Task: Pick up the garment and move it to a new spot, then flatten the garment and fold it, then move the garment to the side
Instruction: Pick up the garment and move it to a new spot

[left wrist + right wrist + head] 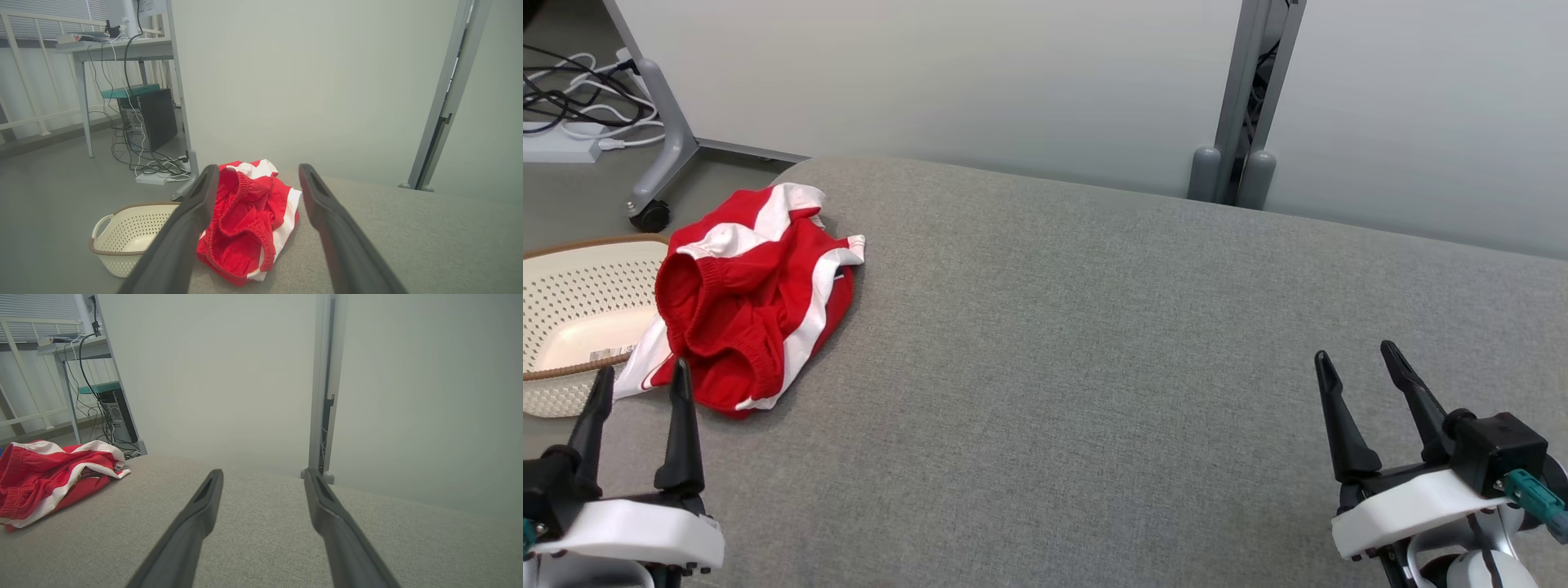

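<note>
My left tool (641, 369) and right tool (1355, 351) gape wide, empty. The garment (752, 302) looks soft, light and floppy. I'd pinch its ribbed waistband (690, 278).

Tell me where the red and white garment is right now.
In the head view the red and white garment lies crumpled at the left edge of the grey table, beside the cream basket and just ahead of the left tool.
</note>
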